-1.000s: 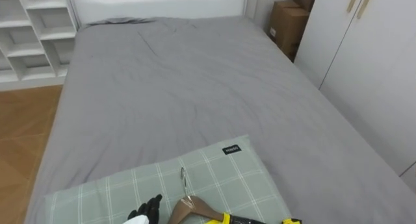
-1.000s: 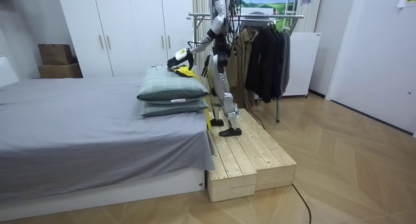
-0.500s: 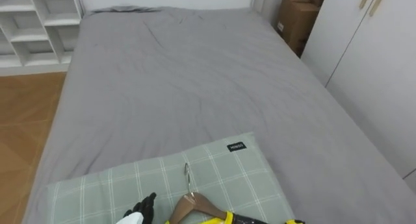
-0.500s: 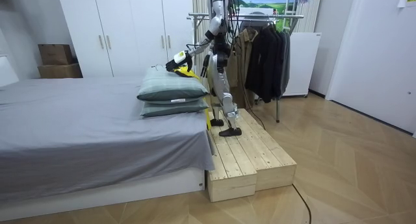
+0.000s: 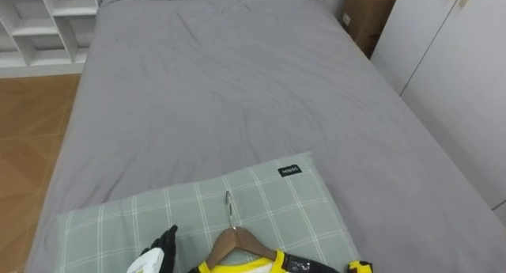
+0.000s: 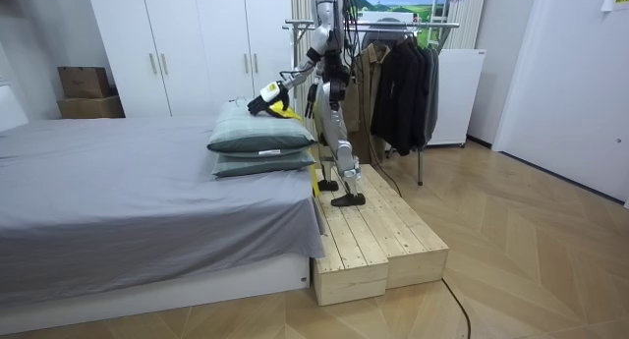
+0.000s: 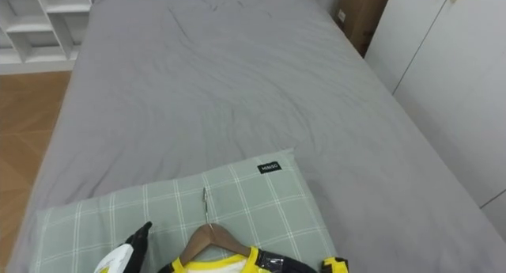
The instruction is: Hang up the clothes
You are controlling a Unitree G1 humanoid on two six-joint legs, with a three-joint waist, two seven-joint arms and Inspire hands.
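The robot stands on the wooden platform [image 6: 378,241] at the pillow end of the bed [image 5: 237,91], facing along the mattress, with the clothes rack [image 6: 393,27] and its dark coats behind its back. The wooden hanger [image 5: 237,240] lies on the green checked pillow [image 5: 111,221] right below the head camera, already carrying the yellow-and-black garment [image 5: 237,266], which runs off the lower edge of the eye views. The hanger's shoulders run across the view from left to right. Its metal hook [image 5: 229,206] points straight away from the robot, toward the far end of the bed and so away from the rack. The left hand [image 5: 152,255] reaches out over the pillow just to the left of the hanger's left shoulder, close beside it but apart from the wood. Most of it is cut off by the lower edge, but it is fully open and has no hold of any cloth. This hand looks best placed for the hanger, which probably has to be lifted and turned about so the hook leads toward the rack.
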